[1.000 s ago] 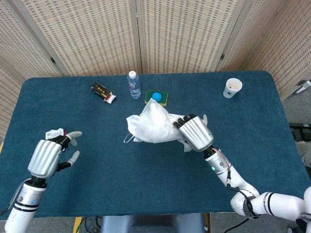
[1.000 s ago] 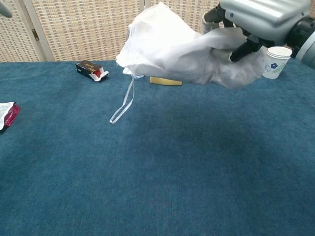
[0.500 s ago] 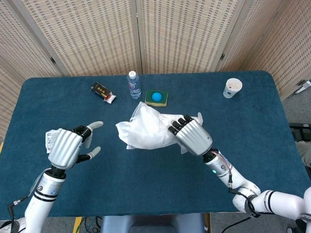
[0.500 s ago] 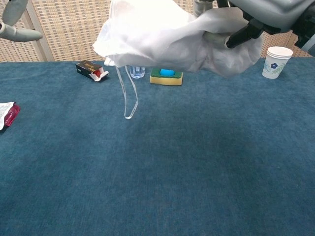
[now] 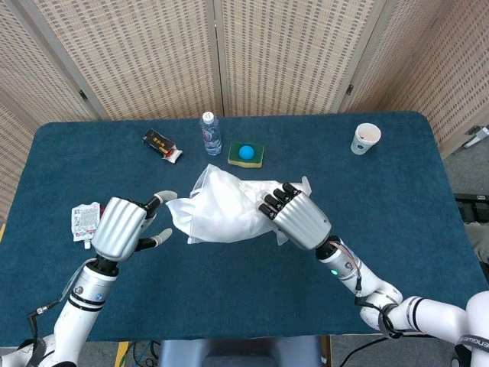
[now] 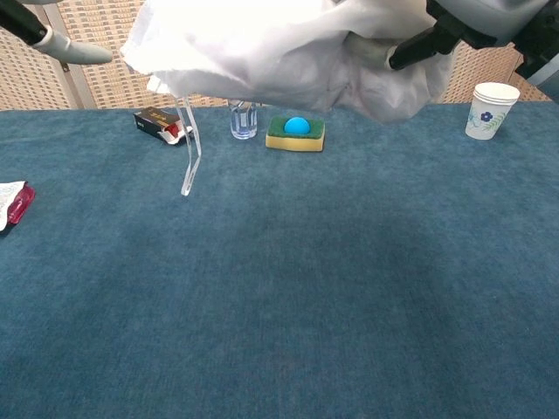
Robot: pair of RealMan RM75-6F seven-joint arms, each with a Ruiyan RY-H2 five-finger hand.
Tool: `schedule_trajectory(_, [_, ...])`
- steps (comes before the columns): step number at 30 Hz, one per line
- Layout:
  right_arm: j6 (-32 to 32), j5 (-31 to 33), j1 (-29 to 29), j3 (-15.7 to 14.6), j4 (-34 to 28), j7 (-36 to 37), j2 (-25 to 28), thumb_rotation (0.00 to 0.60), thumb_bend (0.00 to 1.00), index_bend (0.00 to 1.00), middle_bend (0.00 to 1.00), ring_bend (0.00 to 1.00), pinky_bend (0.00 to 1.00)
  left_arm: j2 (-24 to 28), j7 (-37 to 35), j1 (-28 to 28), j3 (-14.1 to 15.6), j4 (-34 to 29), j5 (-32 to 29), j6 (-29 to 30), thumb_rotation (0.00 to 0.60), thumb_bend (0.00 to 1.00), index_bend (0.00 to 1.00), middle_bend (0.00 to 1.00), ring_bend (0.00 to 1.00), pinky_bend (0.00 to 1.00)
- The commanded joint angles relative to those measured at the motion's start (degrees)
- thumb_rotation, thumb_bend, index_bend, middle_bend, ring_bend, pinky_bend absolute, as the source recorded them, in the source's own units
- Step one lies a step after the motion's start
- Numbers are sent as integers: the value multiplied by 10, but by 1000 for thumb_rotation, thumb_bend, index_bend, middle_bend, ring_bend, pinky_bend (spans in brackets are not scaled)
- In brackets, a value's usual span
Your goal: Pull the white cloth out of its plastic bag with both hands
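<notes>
Head view: the right hand (image 5: 299,220) is clamped around one end of the plastic bag (image 5: 221,206), which holds the white cloth and hangs in the air above the middle of the blue worktop (image 5: 412,199). The bag spreads out leftward from that hand, and its loose left corner ends just beside the left hand (image 5: 122,228). The left hand's fingers (image 5: 159,200) are spread apart and grip nothing; whether a fingertip touches the bag cannot be told. Behind the bag, toward the screen wall, sit a sponge with a blue ball on it (image 5: 246,154), a small water bottle (image 5: 210,134) to the sponge's left, and a dark box (image 5: 162,144) further left. A paper cup (image 5: 366,138) stands well apart from the bag, at the far right of the worktop. A red and white packet (image 5: 85,219) lies just to the left of the left hand.

Chest view: the bag (image 6: 262,48) fills the top of the frame, held up off the worktop (image 6: 279,305) by the right hand (image 6: 476,17), with a thin clear strap (image 6: 190,153) dangling from the bag's left end. One finger of the left hand (image 6: 65,45) shows just left of the bag. Below the bag stand the sponge (image 6: 295,133), the bottle (image 6: 244,120), the box (image 6: 162,123) and, far to the bag's right, the cup (image 6: 489,110). The packet (image 6: 12,201) lies at the left edge.
</notes>
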Motion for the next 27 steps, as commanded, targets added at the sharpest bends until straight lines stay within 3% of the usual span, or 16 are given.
schedule_trajectory(1, [2,-4,0,1,2,3,-2,600,656,609,697,638,642,-5,1,-4,-1,0,1,3,600,149,350,1000,947,1000])
schedule_trajectory(27, [16,-34,15,15,42,24,-46,600,651,608,697,638,642,10,16,-34,20,-43,-8,-25,600,129,348,1000,972,1000])
